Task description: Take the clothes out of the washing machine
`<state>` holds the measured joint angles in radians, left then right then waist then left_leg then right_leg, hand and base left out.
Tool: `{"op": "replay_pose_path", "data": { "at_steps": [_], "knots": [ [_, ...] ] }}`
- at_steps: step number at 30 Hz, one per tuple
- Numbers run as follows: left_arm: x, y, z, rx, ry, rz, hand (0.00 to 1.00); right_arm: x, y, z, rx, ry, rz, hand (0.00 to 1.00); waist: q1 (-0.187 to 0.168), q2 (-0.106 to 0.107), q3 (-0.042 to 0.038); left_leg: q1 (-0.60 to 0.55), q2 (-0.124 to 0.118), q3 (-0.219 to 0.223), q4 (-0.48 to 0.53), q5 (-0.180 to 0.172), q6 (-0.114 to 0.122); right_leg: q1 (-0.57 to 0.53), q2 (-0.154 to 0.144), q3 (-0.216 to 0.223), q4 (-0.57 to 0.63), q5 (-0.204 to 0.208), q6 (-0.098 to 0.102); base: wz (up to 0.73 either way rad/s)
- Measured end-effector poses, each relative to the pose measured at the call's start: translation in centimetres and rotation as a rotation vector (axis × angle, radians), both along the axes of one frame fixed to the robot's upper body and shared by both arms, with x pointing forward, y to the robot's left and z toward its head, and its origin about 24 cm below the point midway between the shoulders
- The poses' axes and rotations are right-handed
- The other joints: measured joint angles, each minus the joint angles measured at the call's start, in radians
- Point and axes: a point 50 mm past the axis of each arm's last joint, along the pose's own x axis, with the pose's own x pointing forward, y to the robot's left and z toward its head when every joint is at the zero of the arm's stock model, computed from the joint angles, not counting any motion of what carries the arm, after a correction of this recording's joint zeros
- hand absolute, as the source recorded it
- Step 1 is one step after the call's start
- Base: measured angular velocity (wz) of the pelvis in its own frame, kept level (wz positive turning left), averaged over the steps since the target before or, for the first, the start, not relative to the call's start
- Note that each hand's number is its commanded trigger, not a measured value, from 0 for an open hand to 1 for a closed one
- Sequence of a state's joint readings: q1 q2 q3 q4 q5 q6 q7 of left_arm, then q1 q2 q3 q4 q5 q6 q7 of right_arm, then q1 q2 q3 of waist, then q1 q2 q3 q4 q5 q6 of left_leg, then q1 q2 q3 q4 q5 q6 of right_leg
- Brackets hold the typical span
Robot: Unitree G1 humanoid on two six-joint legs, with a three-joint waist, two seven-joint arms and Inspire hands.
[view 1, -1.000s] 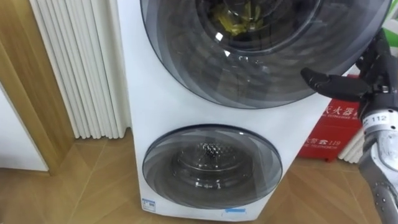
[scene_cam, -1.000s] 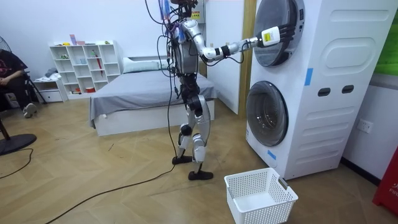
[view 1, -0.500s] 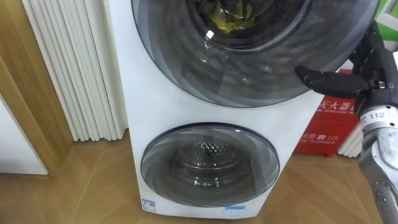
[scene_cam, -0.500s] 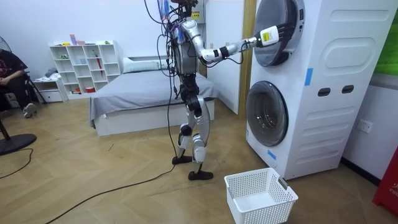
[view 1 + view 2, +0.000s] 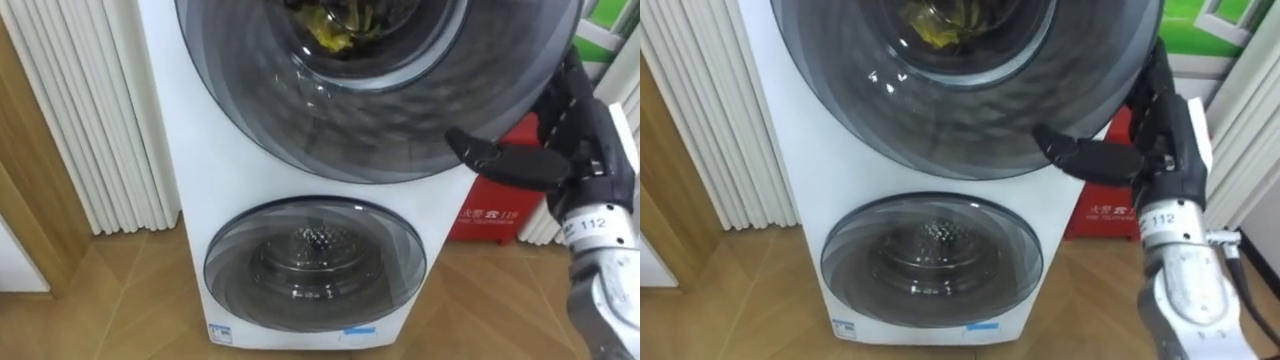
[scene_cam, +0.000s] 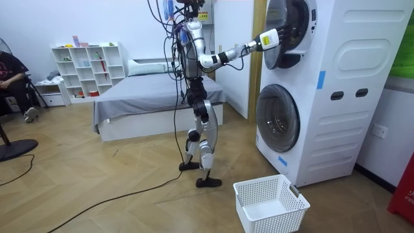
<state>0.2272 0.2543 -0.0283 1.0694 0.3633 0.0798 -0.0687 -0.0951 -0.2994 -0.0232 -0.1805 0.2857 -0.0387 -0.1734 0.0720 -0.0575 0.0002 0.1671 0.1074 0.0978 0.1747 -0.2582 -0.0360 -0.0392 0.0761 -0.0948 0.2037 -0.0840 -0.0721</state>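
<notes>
- Step: opening upper door point(image 5: 370, 90) of stacked washing machine point(image 6: 336, 90); clothes not yet reached.
- R hand point(image 5: 585, 150) is open at door's right rim, thumb across front glass, fingers hooked round the edge behind.
- Clothes point(image 5: 335, 20): yellow-green bundle inside upper drum, seen thru glass, up and left of hand.
- Room view: robot stands near machine's front, R arm stretched to door, which looks slightly ajar. White basket point(image 6: 270, 204) on floor by machine's base.
- Next, prob.: swing door wide w/o slipping off rim, then reach into drum for bundle.
</notes>
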Motion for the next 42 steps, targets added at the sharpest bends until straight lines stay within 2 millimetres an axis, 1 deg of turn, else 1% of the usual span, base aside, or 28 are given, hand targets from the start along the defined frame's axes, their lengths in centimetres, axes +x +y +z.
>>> {"op": "replay_pose_path", "data": {
  "at_steps": [2, 6, 7, 8, 9, 11, 12, 16, 18, 21, 26, 27, 31, 33, 35, 38, 42],
  "knots": [
    [0.0, -0.2, 0.0, -0.003, -0.002, -0.014, 0.0, -0.3, 0.6, -0.5, 0.023, -0.01, 0.025, 0.0, -0.012, 0.0, -0.0003, -0.001, 0.002, 0.0, 0.007, 0.0, -0.001, 0.002, 0.001, -0.002, 0.0, 0.0, 0.0, 0.0],
    [0.1, -0.7, -0.2, -0.017, 0.002, -0.053, 0.0, -1.5, 1.7, -1.2, 0.068, -0.026, 0.075, 0.0, -0.019, 0.004, -0.0017, -0.001, 0.006, 0.003, 0.012, -0.001, -0.003, 0.003, 0.004, 0.0, 0.001, 0.001, -0.002, 0.0],
    [0.1, -0.8, -0.2, -0.02, 0.0, -0.058, 0.0, -1.6, 1.8, -1.2, 0.075, -0.028, 0.086, 0.0, -0.02, 0.005, -0.0021, -0.001, 0.007, 0.004, 0.012, -0.002, -0.006, 0.002, 0.005, -0.001, 0.001, 0.001, -0.002, 0.0],
    [0.3, -1.0, -0.2, -0.027, -0.006, -0.069, 0.0, -1.8, 1.9, -1.3, 0.074, -0.031, 0.101, 0.0, -0.022, 0.016, -0.0017, -0.001, 0.013, 0.005, 0.013, -0.01, -0.021, 0.001, 0.01, -0.001, 0.002, 0.002, -0.002, 0.0],
    [0.3, -1.1, -0.2, -0.031, -0.008, -0.076, 0.0, -2.0, 1.9, -1.6, 0.077, -0.026, 0.113, 0.0, -0.022, 0.023, -0.0077, -0.001, 0.017, 0.006, 0.013, -0.016, -0.03, 0.001, 0.014, -0.001, 0.003, 0.006, -0.004, 0.0],
    [0.1, -1.2, -0.3, -0.035, -0.007, -0.078, 0.0, -2.3, 2.2, -2.0, 0.085, -0.019, 0.143, 0.0, -0.029, 0.027, -0.0138, -0.001, 0.018, 0.006, 0.017, -0.016, -0.03, 0.002, 0.014, -0.002, 0.006, 0.007, -0.006, 0.0],
    [0.0, -1.2, -0.3, -0.037, -0.007, -0.081, 0.0, -2.3, 2.6, -2.0, 0.086, -0.018, 0.167, 0.0, -0.04, 0.03, -0.0129, -0.001, 0.018, 0.006, 0.021, -0.016, -0.031, 0.002, 0.014, 0.003, 0.009, 0.008, -0.007, 0.0],
    [0.3, -1.5, -0.3, -0.044, -0.015, -0.103, 0.0, -2.7, 3.3, -2.4, 0.082, -0.011, 0.234, 0.0, -0.052, 0.042, -0.0123, 0.001, 0.017, 0.008, 0.025, -0.014, -0.034, -0.002, 0.014, 0.009, 0.018, 0.007, -0.008, -0.04],
    [0.3, -1.5, -0.3, -0.039, -0.021, -0.097, 0.0, -2.9, 4.0, -2.7, 0.089, -0.007, 0.282, 0.0, -0.064, 0.047, -0.011, 0.0, 0.017, 0.009, 0.025, -0.013, -0.036, -0.006, 0.014, 0.01, 0.02, 0.006, -0.01, -0.02],
    [0.3, -1.7, -0.4, -0.042, -0.018, -0.111, 0.0, -3.1, 4.6, -3.1, 0.106, 0.011, 0.347, 0.0, -0.068, 0.055, -0.0112, -0.005, 0.017, 0.009, 0.025, -0.013, -0.037, -0.016, 0.014, 0.011, 0.029, 0.004, -0.013, 0.0],
    [0.2, -1.7, -0.4, -0.048, -0.013, -0.114, 0.0, -3.7, 6.1, -4.0, 0.115, 0.058, 0.484, 0.0, -0.07, 0.06, -0.0121, -0.025, 0.017, 0.005, 0.031, -0.01, -0.041, -0.04, 0.013, 0.01, 0.043, 0.0, -0.019, 0.0],
    [0.2, -1.7, -0.4, -0.051, -0.009, -0.113, 0.0, -3.9, 6.4, -4.3, 0.112, 0.073, 0.516, 0.0, -0.07, 0.059, -0.0132, -0.028, 0.017, 0.004, 0.031, -0.009, -0.042, -0.044, 0.013, 0.011, 0.047, -0.002, -0.021, 0.0],
    [0.2, -1.8, -0.4, -0.063, -0.005, -0.115, 0.0, -4.3, 7.6, -4.7, 0.089, 0.096, 0.627, 0.0, -0.069, 0.061, -0.0116, -0.038, 0.016, -0.006, 0.043, -0.009, -0.042, -0.049, 0.012, 0.01, 0.054, -0.009, -0.019, 0.08],
    [0.4, -1.9, -0.4, -0.068, -0.012, -0.118, 0.0, -4.6, 8.6, -5.0, 0.072, 0.126, 0.713, 0.0, -0.064, 0.06, -0.0092, -0.042, 0.014, -0.018, 0.046, -0.009, -0.042, -0.047, 0.009, 0.007, 0.056, -0.014, -0.016, 0.15],
    [0.4, -2.0, -0.5, -0.072, -0.01, -0.125, 0.0, -4.8, 9.2, -5.2, 0.051, 0.136, 0.767, 0.0, -0.059, 0.055, -0.0071, -0.045, 0.012, -0.022, 0.047, -0.009, -0.042, -0.047, 0.006, 0.002, 0.055, -0.015, -0.014, 0.12],
    [0.3, -2.1, -0.5, -0.076, -0.005, -0.127, 0.0, -5.1, 9.6, -5.3, 0.024, 0.141, 0.817, 0.0, -0.058, 0.049, -0.0044, -0.054, 0.005, -0.041, 0.048, -0.007, -0.039, -0.047, -0.005, -0.014, 0.055, -0.019, -0.008, 0.18],
    [0.4, -2.1, -0.5, -0.076, -0.006, -0.124, 0.0, -5.4, 10.0, -5.2, -0.024, 0.147, 0.888, 0.0, -0.034, 0.049, -0.0033, -0.057, 0.001, -0.05, 0.046, -0.011, -0.033, -0.044, -0.01, -0.021, 0.056, -0.021, -0.005, 0.09]
  ]
}}
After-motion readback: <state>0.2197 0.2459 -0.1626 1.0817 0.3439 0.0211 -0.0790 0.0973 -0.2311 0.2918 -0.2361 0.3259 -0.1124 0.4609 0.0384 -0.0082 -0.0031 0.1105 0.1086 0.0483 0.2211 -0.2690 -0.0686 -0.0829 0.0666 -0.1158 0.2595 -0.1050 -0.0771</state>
